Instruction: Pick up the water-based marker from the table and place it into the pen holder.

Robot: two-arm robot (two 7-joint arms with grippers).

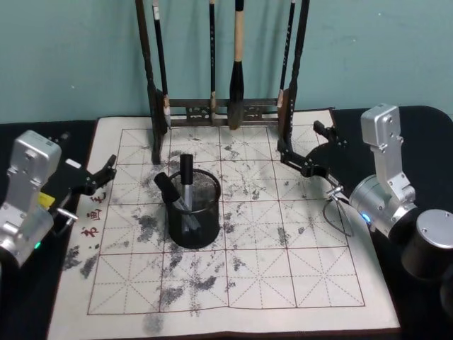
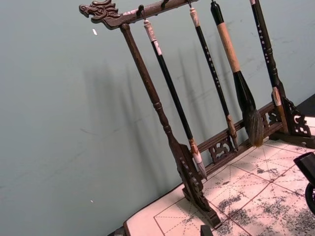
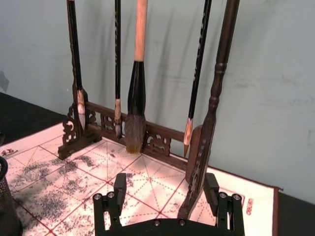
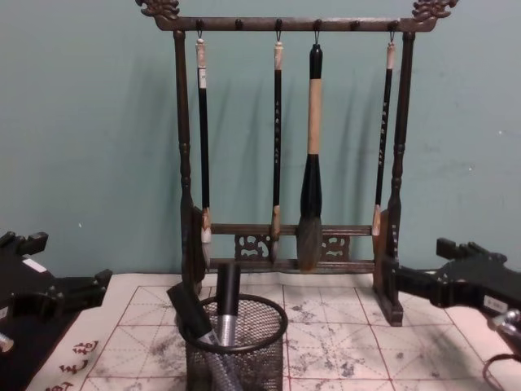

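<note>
The pen holder (image 1: 194, 210) stands on the ink-stained practice mat (image 1: 297, 283), left of the mat's centre and in front of the brush rack (image 4: 285, 24). Two markers stand inside it. One marker (image 1: 186, 178), with a black cap and silver body, is nearly upright. The other marker (image 1: 167, 188) leans toward the left, its black cap projecting over the rolled rim. In the chest view both caps rise above the rim.

The left hand (image 1: 106, 172) hovers over the left edge of the mat, well apart from the pen holder. Its fingers are spread and grasp nothing.

The right hand (image 1: 315, 152) hovers over the far right part of the mat, just beside the right post of the brush rack. In the right wrist view its two fingers (image 3: 119, 189) stand apart with nothing between them.

Four brushes (image 4: 310, 155) hang from the rack's top bar. The counter (image 1: 417, 124) under the mat is black.
</note>
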